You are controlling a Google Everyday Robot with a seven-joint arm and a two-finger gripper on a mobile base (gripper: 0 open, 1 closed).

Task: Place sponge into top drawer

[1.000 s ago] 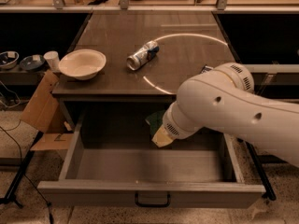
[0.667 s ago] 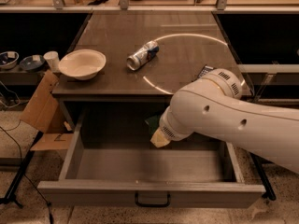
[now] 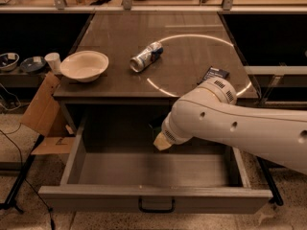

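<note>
Since a second ago the arm's elbow has swung lower, uncovering a blue packet (image 3: 216, 74). The sponge (image 3: 161, 142) has hardly shifted. It sits at the pincer (image 3: 159, 135), low over the back of the open top drawer (image 3: 153, 195). The pincer shows below the wrist, shut on the sponge. Best lowered near the floor before release. On the worktop (image 3: 192, 28) beyond the pincer, the can (image 3: 146, 56) and bowl (image 3: 84, 65) obstruct nothing.
</note>
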